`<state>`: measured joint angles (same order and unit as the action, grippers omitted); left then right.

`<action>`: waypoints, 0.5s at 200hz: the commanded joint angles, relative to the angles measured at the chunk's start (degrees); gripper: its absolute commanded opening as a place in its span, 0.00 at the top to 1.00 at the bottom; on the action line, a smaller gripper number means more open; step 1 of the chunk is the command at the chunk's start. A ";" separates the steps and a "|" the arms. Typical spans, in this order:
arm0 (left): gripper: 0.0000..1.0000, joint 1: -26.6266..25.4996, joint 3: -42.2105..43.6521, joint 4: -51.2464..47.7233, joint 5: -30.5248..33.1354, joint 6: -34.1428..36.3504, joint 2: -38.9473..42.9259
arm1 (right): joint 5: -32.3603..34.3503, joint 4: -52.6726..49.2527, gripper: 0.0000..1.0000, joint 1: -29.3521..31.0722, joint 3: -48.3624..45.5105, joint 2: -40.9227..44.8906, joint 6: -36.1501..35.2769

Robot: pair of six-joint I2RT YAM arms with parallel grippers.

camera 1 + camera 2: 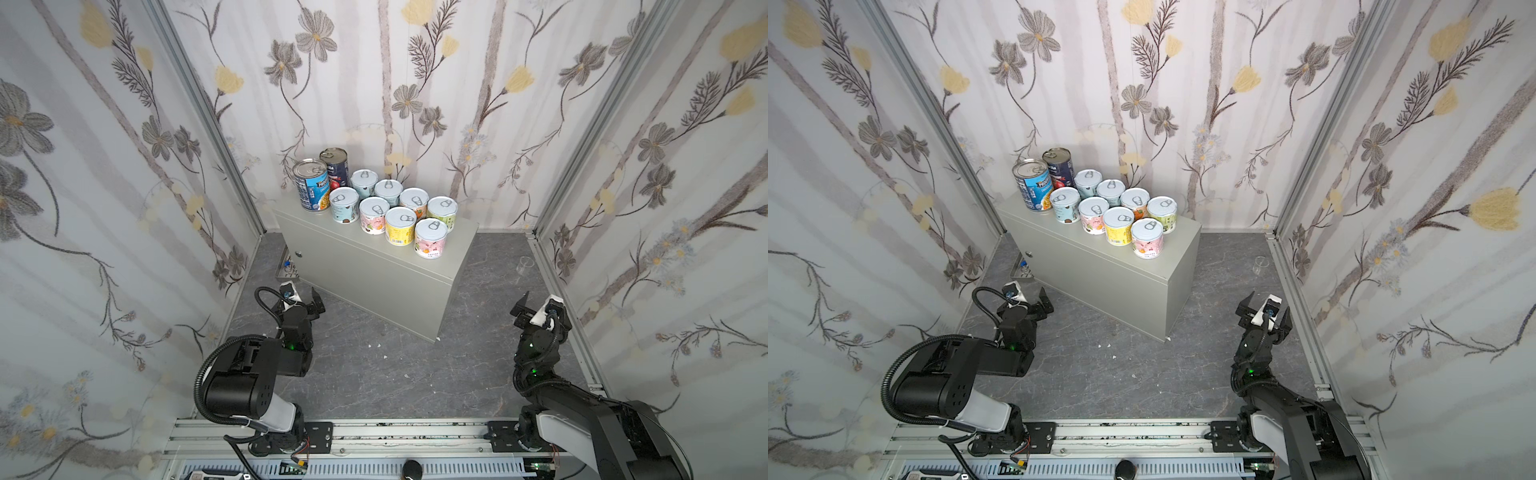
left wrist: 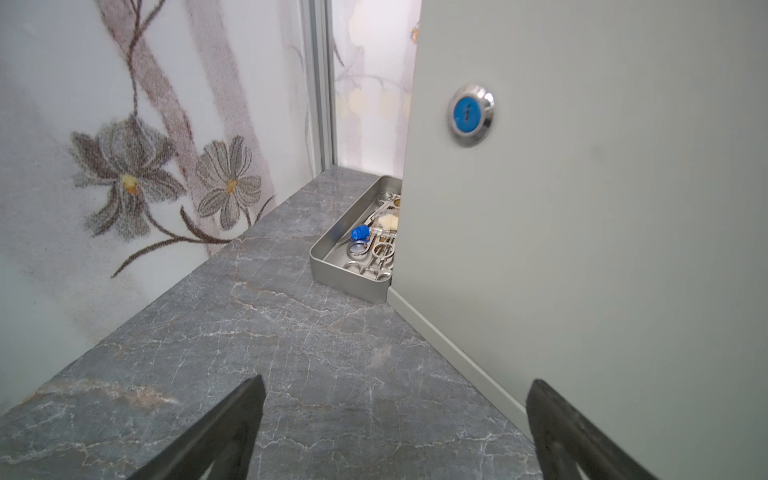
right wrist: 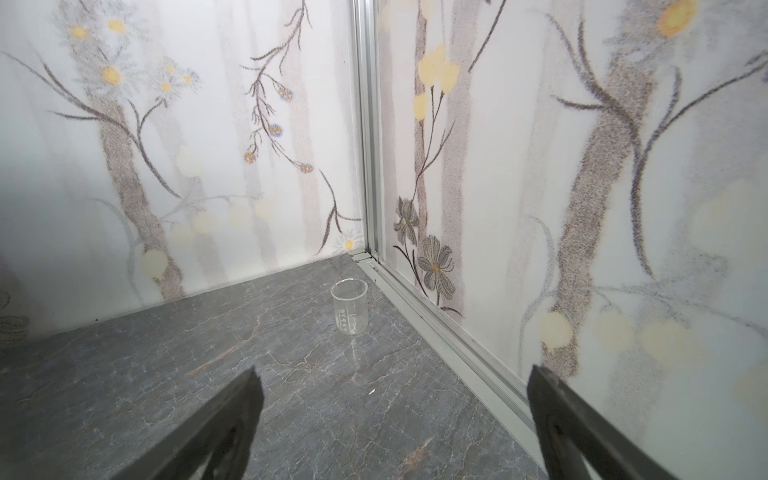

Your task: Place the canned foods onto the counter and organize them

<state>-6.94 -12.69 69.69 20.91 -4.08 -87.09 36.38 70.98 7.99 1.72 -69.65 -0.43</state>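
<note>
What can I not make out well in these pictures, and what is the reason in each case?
- The tray: the cabinet hides part of it in the left wrist view; in both top views only a corner shows.
- The back small cans: the front cans partly cover their labels in both top views; all print is too small to read.
- The beaker: its scale marks are too small in the right wrist view.

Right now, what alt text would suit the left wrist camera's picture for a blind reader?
A light-grey counter front with a round blue-centred lock fills much of the view, standing on a dark marbled floor. A metal tray of steel instruments sits partly hidden past its corner; the left gripper is open and empty.
</note>
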 commanded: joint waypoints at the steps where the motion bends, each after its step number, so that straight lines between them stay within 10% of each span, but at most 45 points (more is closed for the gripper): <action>1: 0.00 -1.98 2.44 11.89 3.50 4.01 -0.39 | -0.67 6.34 0.00 -0.16 -2.26 2.26 1.24; 44: 0.00 -2.30 2.73 13.97 3.76 4.77 -1.27 | -4.48 1.56 0.00 -0.25 -3.56 7.52 2.68; 100: 0.00 -0.15 2.62 16.15 -3.37 4.13 -4.83 | -8.36 21.52 0.00 -0.25 -2.26 -9.54 2.34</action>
<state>-6.33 -11.40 79.40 19.84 -0.64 -89.60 29.85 80.84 7.70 0.25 -73.43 1.48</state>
